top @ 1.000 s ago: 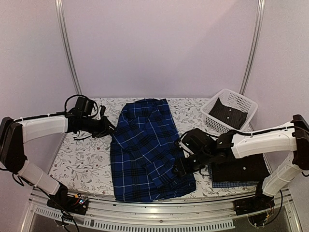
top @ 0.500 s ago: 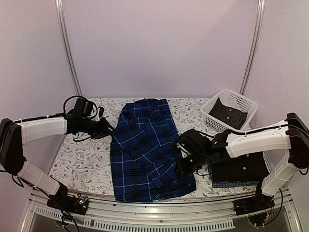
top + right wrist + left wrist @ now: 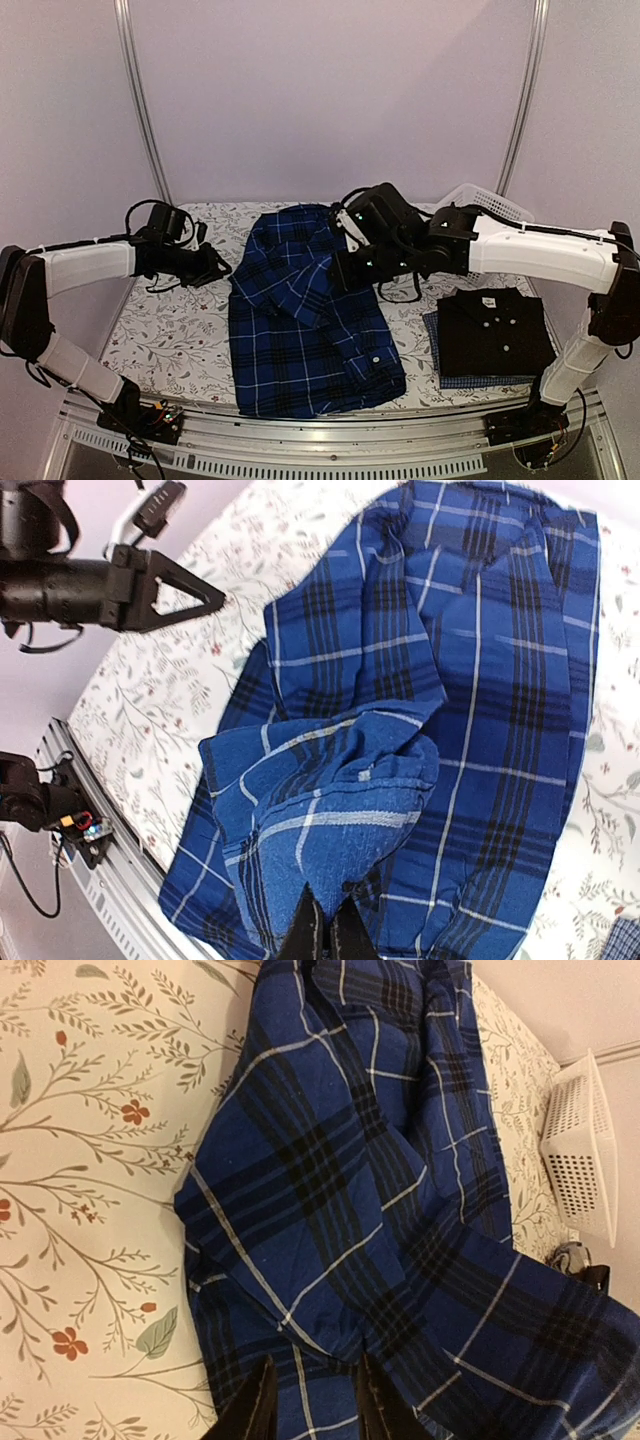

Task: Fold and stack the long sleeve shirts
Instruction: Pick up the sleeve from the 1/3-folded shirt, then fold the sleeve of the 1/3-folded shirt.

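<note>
Right end effector (image 3: pixel 342 271) lifted back over the table — clamped on plaid shirt (image 3: pixel 300 340), left end effector (image 3: pixel 221 268) apart, basket (image 3: pixel 578 1150) contents hidden.

The right arm (image 3: pixel 540 250) covers most of the white basket (image 3: pixel 490 200), leaving only a strip of its far rim, so its inside cannot be seen. The blue check shirt (image 3: pixel 432 345) lies under the black shirt (image 3: pixel 495 335) and shows only as a thin border at its left and near edges. From above, the right gripper (image 3: pixel 342 270) has its fingertips lost against the plaid shirt (image 3: pixel 300 330). Each wrist view cuts its own fingers off at the bottom edge, the left gripper (image 3: pixel 313 1365) included
</note>
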Tool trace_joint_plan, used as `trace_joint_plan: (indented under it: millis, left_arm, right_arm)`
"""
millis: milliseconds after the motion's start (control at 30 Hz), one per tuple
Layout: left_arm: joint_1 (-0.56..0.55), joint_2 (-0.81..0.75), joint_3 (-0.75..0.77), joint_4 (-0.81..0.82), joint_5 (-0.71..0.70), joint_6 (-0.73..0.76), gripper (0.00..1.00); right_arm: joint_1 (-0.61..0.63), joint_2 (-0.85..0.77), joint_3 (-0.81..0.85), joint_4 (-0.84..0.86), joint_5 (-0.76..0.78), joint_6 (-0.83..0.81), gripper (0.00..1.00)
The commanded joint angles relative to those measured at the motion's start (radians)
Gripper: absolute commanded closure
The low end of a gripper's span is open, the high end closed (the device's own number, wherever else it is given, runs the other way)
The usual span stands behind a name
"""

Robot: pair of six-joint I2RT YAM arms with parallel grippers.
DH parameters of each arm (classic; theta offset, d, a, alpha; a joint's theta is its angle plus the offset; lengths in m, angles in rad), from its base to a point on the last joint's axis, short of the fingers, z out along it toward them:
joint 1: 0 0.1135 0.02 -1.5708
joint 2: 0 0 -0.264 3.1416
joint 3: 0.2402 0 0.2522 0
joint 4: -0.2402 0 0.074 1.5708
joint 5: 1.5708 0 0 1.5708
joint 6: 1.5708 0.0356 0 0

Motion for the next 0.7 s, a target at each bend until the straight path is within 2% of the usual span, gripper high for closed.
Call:
trace_joint_plan:
  millis: [0, 200, 400, 533, 667]
  left_arm:
    - [0.028, 0.024, 0.067, 0.006, 0.010, 0.023, 0.72]
    - [0.030, 0.047, 0.070, 0.044, 0.029, 0.003, 0.72]
    - [0.071, 0.072, 0.109, 0.045, 0.032, 0.015, 0.71]
    - [0.099, 0.151, 0.201, 0.037, 0.055, 0.030, 0.71]
    - [0.096, 0.256, 0.293, 0.044, 0.092, 0.032, 0.70]
  right_arm:
    - [-0.005, -0.020, 0.137, -0.048, 0.046, -0.114, 1.00]
    - [0.030, 0.027, 0.381, -0.025, 0.004, -0.251, 1.00]
    - [0.040, 0.121, 0.608, -0.085, 0.024, -0.395, 1.00]
    - [0.037, 0.148, 0.610, -0.117, 0.065, -0.442, 1.00]
    - [0.017, 0.140, 0.485, -0.153, 0.058, -0.385, 1.00]
